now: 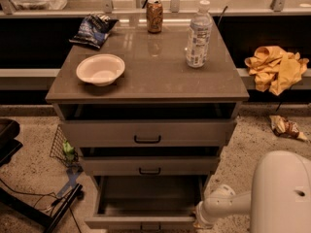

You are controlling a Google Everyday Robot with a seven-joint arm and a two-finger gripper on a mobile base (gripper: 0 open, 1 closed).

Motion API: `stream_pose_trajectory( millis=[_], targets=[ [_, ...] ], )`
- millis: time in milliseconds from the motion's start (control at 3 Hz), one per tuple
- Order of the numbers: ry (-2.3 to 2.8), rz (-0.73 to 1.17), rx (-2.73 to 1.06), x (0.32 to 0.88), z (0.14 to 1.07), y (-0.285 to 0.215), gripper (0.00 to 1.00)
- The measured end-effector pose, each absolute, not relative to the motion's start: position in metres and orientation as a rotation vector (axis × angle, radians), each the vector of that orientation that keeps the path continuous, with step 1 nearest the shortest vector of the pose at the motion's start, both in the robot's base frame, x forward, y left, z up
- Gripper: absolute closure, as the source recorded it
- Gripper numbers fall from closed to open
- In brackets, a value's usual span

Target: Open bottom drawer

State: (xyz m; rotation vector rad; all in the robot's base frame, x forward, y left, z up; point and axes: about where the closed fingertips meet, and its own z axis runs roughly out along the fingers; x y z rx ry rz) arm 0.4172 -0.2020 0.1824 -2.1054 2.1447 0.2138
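The bottom drawer point(146, 198) is sitting pulled out, lowest of three. My tool point(198, 221) is hanging at its right front corner; I cannot tell its state. Farther back, a bowl point(100, 69) and bottle point(198, 34) are standing on the desk point(155, 76).

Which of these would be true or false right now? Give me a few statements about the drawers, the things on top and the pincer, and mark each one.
1. The bottom drawer is pulled well out. True.
2. The bowl sits inside the bottom drawer. False: it sits on the cabinet top, and the drawer shows only its grey inside.
3. The pincer is low, by the bottom drawer's right front corner. True.
4. The bottle lies on its side. False: it stands upright on the cabinet top.
5. The can stands near the back edge of the top. True.
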Motion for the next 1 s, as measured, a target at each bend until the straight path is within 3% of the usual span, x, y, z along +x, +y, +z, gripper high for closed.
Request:
stream_pose_trajectory(
  millis=[333,1000],
  targets=[
    [2.154,0.214,-2.097,0.4156,0.1824,-0.2035,1.0],
    [2.187,0.205,-2.078,0.4071,0.1846,-0.2092,1.0]
  ],
)
